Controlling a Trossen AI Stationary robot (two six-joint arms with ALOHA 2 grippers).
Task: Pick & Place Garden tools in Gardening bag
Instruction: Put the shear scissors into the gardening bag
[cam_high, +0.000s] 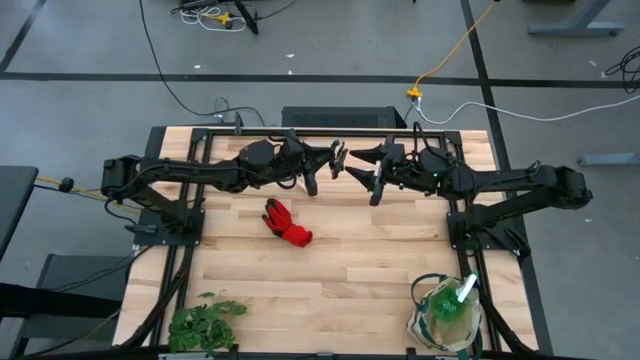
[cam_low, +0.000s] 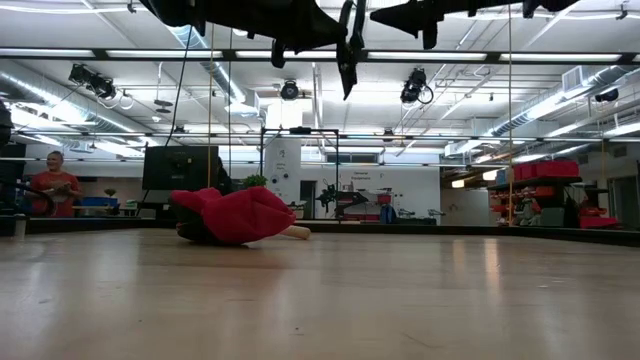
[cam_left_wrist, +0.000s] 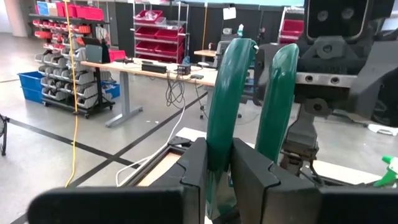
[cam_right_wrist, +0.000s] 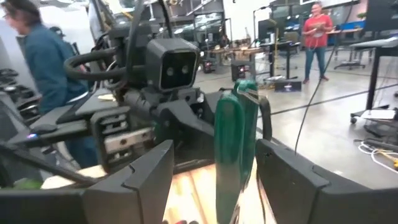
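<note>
Left end effector (cam_high: 335, 158), upper centre of the high view, raised off the table (cam_high: 350, 270): closed on the dark pruning shears (cam_high: 312, 176), whose green handles (cam_left_wrist: 249, 106) rise between its fingers in the left wrist view. Right end effector (cam_high: 362, 157), facing it nose to nose: fingers partly open, with the green handles standing between them in its own wrist view, not yet pinched. Held thus, by judgement, for a mid-air handover, since the gardening bag (cam_high: 446, 315) sits at the lower right, on the right arm's side. Bag contents: green spray bottle (cam_high: 462, 293), upright-tilted inside. Red glove (cam_high: 285, 222): lying flat on the table below the two arms, untouched. Leafy plant bunch (cam_high: 205, 322): lower left, not part of the job. Person in a red top (cam_low: 52, 185): far background of the low view.
</note>
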